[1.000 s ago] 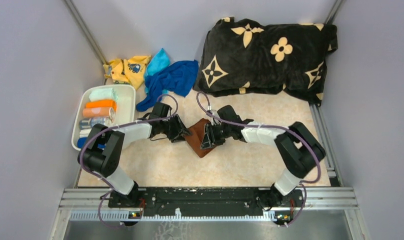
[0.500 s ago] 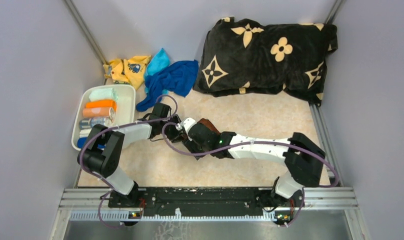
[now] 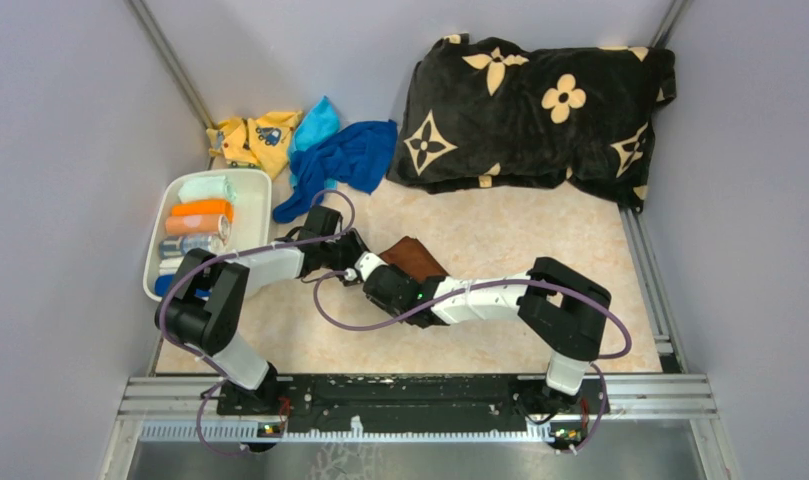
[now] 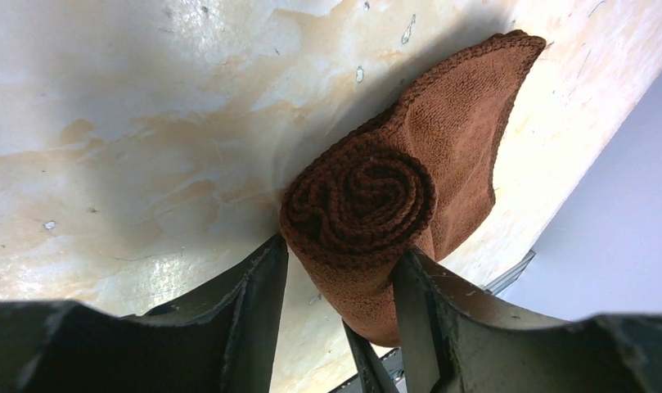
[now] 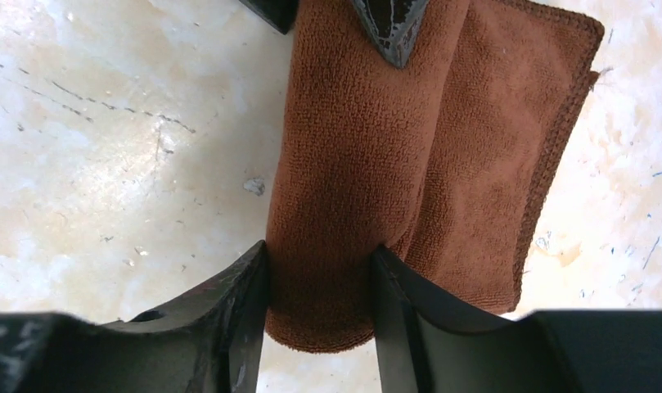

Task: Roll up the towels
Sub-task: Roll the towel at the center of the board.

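Observation:
A brown towel [image 3: 415,257] lies mid-table, partly rolled, with a flat flap left on its right side. In the left wrist view its spiral end [image 4: 360,201] faces the camera, and my left gripper [image 4: 340,270] is half open around that end of the roll. My left gripper also shows in the top view [image 3: 355,255]. My right gripper [image 5: 319,270] is closing across the other end of the roll [image 5: 352,155], one finger on each side. It shows in the top view [image 3: 378,272], close beside the left gripper. The flat flap [image 5: 507,147] lies on the table.
A white bin [image 3: 262,205] at the left holds several rolled towels [image 3: 202,210]. A blue towel [image 3: 345,160], a cyan cloth [image 3: 318,122] and a yellow cloth [image 3: 250,140] lie heaped at the back. A black patterned pillow [image 3: 540,100] fills the back right.
My right gripper has turned and still sits next to the left gripper. The towel has gone from a flat diamond to a partial roll.

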Available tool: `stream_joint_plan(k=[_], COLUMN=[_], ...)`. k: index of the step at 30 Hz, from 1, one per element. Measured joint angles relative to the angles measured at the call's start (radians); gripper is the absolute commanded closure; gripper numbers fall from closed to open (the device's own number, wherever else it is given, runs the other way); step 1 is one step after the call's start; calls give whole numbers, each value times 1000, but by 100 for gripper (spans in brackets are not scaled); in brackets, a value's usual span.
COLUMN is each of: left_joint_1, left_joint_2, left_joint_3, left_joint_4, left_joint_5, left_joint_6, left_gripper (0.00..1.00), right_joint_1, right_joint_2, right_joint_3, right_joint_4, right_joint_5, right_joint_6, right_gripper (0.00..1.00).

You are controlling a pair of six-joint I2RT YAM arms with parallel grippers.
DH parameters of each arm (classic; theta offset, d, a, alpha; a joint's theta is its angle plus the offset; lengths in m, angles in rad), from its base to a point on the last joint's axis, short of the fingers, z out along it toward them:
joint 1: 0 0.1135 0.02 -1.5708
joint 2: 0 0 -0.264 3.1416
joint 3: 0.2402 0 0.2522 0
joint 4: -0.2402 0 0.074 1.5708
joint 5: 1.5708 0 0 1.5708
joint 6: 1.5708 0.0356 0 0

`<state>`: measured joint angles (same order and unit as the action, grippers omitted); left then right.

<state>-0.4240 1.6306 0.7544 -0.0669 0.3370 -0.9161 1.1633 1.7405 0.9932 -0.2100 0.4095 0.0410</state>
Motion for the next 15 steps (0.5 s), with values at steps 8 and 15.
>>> stream_joint_plan(k=[8,15], left_joint_1=[0,8], left_joint_2=[-9,-128], left_joint_3=[1,-40], left_joint_4=[-2,-89], left_joint_5=[0,-57], left_joint_6=[-2,19], left_gripper=[33,24], right_joint_1=[-10,-189], right_joint_2=[-4,-77], right_joint_3=[-8,-71], right_joint_4=[10,75], right_joint_5=[-7,-434], right_joint_6=[-8,68], right_gripper=[95,98])
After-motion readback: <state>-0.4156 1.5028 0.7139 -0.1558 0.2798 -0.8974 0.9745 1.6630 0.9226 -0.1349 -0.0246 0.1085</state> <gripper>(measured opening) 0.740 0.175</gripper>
